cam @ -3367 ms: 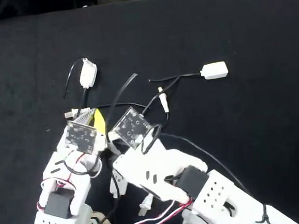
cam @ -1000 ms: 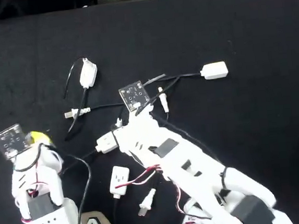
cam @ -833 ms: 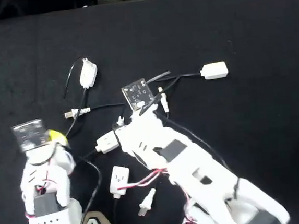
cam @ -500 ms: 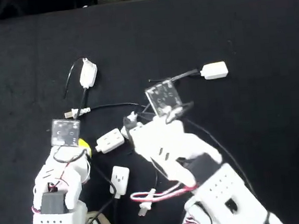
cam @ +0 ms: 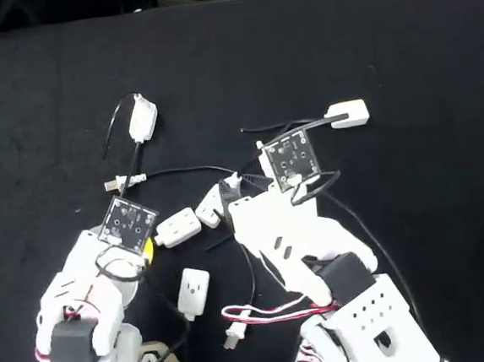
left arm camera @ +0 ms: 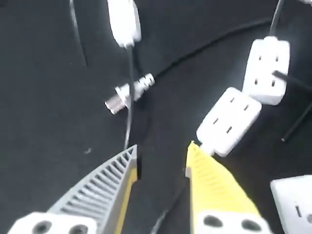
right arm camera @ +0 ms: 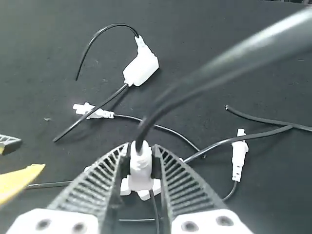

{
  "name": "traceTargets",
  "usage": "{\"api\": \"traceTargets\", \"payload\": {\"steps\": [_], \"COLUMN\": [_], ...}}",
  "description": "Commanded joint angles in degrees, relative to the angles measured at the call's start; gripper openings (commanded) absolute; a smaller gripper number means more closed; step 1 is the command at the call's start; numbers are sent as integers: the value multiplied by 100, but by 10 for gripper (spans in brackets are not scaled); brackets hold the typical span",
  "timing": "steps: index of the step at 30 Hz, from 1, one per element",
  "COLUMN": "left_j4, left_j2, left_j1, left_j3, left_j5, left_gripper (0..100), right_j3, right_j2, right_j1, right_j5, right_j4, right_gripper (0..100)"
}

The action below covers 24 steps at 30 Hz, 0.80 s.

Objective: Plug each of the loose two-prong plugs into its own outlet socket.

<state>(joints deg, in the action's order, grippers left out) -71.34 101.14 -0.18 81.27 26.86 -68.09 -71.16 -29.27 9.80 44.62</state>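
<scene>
Plug is clenched upright in the right gripper. Its cord trails up past the wrist and its prong end points down, which looks like a hold meant for a straight downward push. From above, that gripper stands just beside the far socket, near the middle of the table. The prongs have not entered yet.

The left gripper is partly open and holds nothing. The tip of its yellow finger hovers near the end of the near socket, which lies just beside the far one. It is most likely there to brace the pair against the push. A third socket lies closer to the arm bases, with a loose plug near it. A far plug lies beyond the left gripper, unplugged, so most of the task seems to remain.

A second ago the left arm stood out at the table's left side, well apart from the sockets. It has since swung in to them. The right arm was then farther to the left among the cords, and it has moved right and turned toward the sockets. The third socket has not shifted.
</scene>
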Motion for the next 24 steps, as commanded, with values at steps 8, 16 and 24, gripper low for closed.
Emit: {"api": "traceTargets", "payload": {"steps": [8,16,24], "left_j4": [-9,0,818], "left_j2": [-3938,-6057,-7429], "left_j1": [312,787,796], "left_j3": [-1877,-2941,-3512], "left_j5": [703,967,958], "left_gripper": [175,316,324], "right_j3": [215,119,119], "right_j2": [-75,-84,-84], "right_j1": [97,97,97], "right_j5": [-35,-35,-35], "right_j4": [18,18,18], "right_gripper": [13,13,13]}}
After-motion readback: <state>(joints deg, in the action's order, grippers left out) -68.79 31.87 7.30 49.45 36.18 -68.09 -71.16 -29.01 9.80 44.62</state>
